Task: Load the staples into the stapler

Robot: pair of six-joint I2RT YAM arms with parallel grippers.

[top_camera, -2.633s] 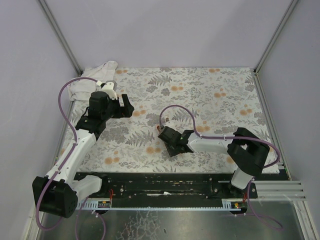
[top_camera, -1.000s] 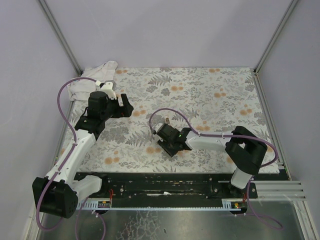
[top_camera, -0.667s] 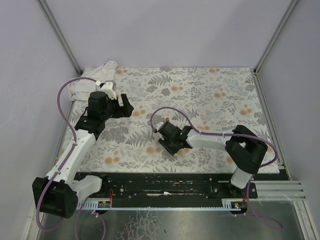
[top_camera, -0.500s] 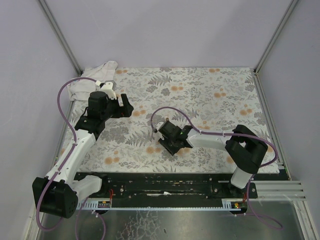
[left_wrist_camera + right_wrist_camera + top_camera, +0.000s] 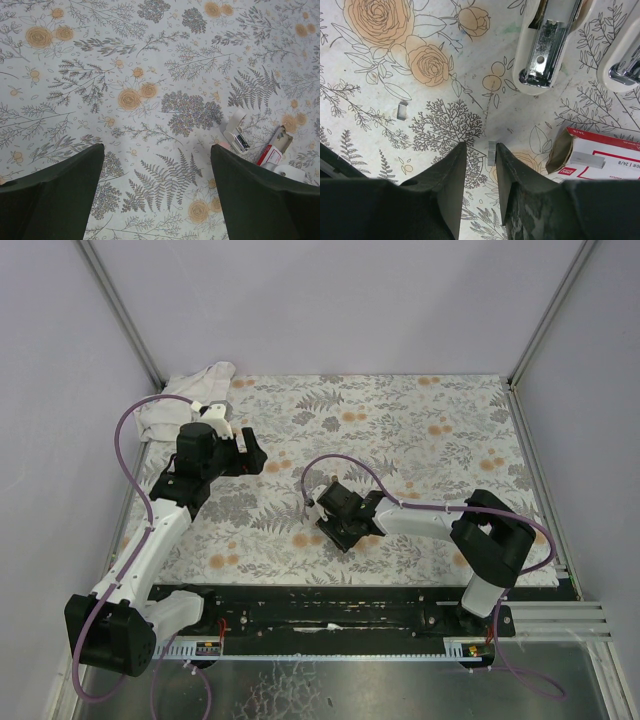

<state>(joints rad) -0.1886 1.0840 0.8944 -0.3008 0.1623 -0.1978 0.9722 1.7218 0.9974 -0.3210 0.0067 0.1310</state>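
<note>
A flower-and-fern printed tablecloth [image 5: 420,430] covers a table inside pale lilac walls. The right gripper [image 5: 481,150] sits low over the cloth, its fingers narrowly apart and not clamped on anything. A short strip of staples [image 5: 491,152] lies on the cloth between the tips. Just beyond lies the cream stapler [image 5: 545,45], swung open with its metal channel facing up. Beside it the red-and-white staple box [image 5: 607,155] is open at one end, with another strip resting on it. A third strip [image 5: 402,110] lies apart on the other side. The left gripper [image 5: 157,192] hangs wide open, holding nothing, well apart, near a crumpled white cloth [image 5: 190,400].
</note>
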